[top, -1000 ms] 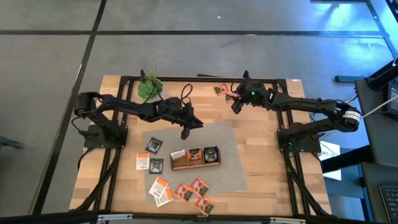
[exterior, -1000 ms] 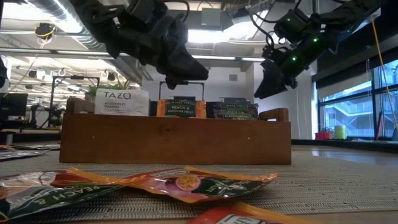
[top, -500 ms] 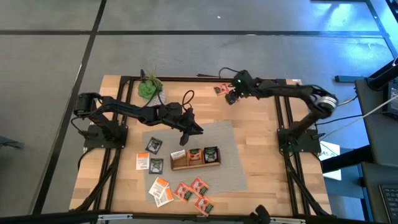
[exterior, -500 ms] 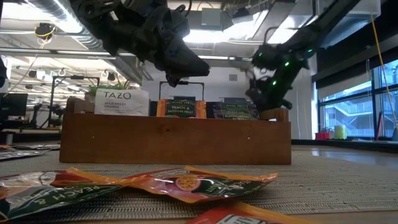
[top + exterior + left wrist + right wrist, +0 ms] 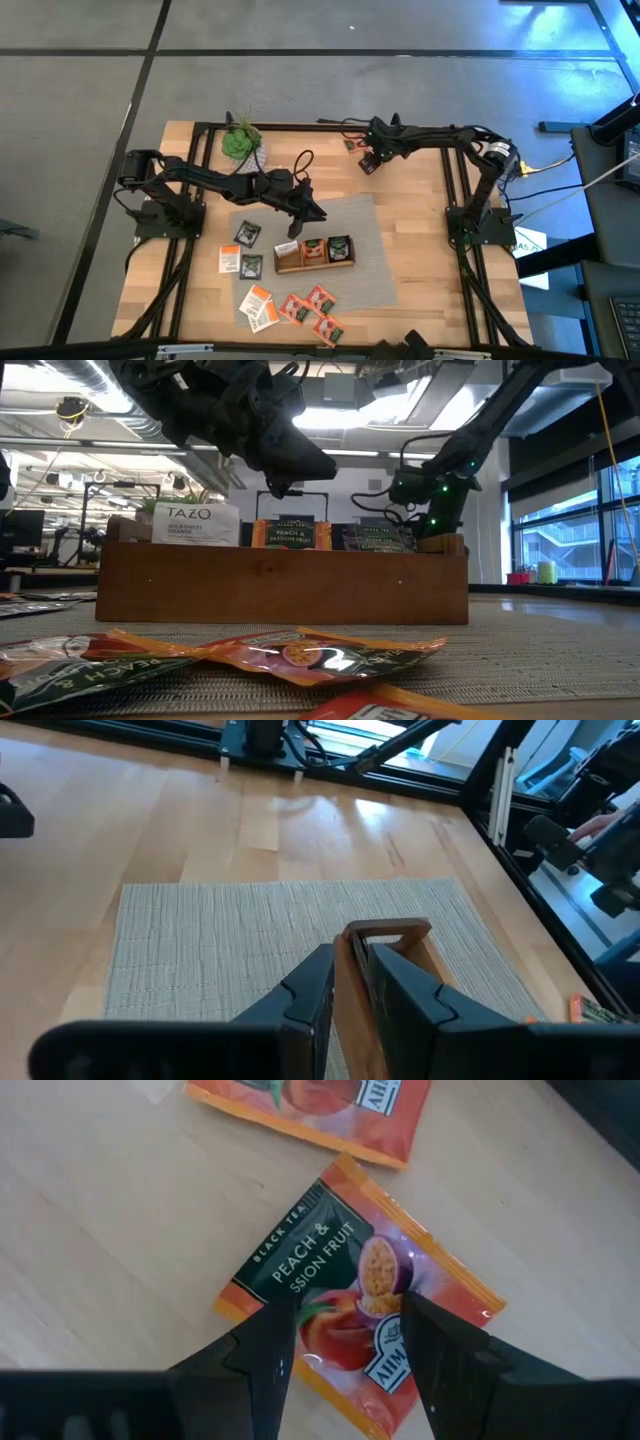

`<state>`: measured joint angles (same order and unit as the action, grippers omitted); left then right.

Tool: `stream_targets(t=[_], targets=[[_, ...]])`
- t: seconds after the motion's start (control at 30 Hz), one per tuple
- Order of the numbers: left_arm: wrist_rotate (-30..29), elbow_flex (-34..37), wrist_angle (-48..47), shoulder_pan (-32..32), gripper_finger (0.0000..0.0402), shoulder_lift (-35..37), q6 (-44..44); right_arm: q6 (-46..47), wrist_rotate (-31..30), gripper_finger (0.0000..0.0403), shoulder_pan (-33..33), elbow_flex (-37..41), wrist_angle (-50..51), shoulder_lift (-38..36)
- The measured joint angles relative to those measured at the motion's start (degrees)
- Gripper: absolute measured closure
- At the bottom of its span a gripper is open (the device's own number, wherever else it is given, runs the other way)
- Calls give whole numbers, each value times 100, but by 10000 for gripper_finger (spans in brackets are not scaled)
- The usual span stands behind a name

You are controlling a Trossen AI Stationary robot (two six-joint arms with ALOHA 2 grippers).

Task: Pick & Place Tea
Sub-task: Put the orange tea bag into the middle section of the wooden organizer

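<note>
- Pale wood forms the desk (image 5: 420,240), with a grey mat (image 5: 375,260) laid under the wooden tray (image 5: 314,266).
- An orange peach tea sachet (image 5: 350,1295) is seen flat on the desk's far edge, apart from the tray.
- It is judged light, thin, slippery and crinkly; an edge pinch suits it best.
- The right gripper (image 5: 340,1342) is held spread directly above it.
- The left gripper (image 5: 350,985) is poised over the tray; whether anything is pinched cannot be told.

High view: straight down over the whole desk (image 5: 410,230).
Low view: desk-top level, close in front of the wooden tray (image 5: 280,582), facing the room.
Wrist views: close, looking past each arm's fingers.
Shared: tray, in high, low, left wrist.
</note>
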<state>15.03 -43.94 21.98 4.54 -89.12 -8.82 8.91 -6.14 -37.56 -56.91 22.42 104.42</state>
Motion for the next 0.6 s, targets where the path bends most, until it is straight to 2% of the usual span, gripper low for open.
stream_targets(t=[0.27, 0.6], targets=[[0, 0, 0, 0, 334, 0, 0, 421, -90, 219, 260, 71, 1049, -51], [-2, 0, 3, 0, 334, 0, -94, 1523, -924, 219, 1542, 421, 1567, -162]])
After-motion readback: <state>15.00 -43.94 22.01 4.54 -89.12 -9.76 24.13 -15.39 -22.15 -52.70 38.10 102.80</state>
